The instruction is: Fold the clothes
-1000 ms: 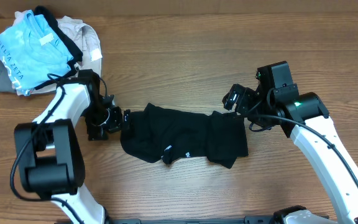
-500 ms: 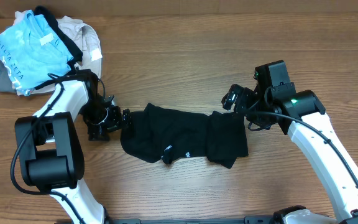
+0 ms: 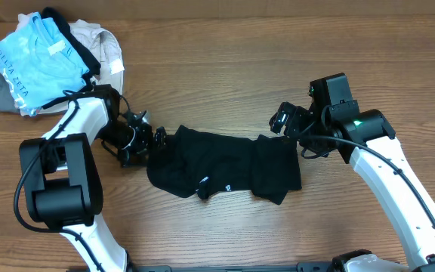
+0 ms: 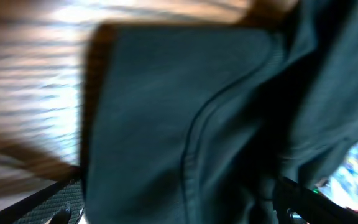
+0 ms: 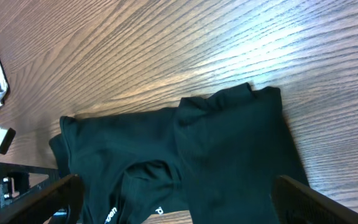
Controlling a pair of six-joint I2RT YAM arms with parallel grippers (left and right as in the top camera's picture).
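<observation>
Overhead view, with both wrist views. I read the scene from the largest item down.

(a) The wooden table fills the view, its grain running left to right.

(b) The right arm comes in from the lower right corner. The left arm rises from the lower left and bends toward the centre.

(c) The black T-shirt lies crumpled in a long band at the centre of the table, between the two arms. Its right end is doubled over itself.

(d) A pile of garments sits at the far left corner, well apart from the T-shirt. A light blue shirt with lettering lies on top of it.

(e) The left gripper is at the T-shirt's left edge. In its blurred wrist view I see the fingers wide apart and dark fabric filling the frame ahead; I cannot tell whether they touch the cloth.

(f) The right gripper hovers well above the T-shirt's right end. Its wrist view shows the jaws spread wide with nothing between them.

(g) Small white marks show near the T-shirt's lower edge.
</observation>
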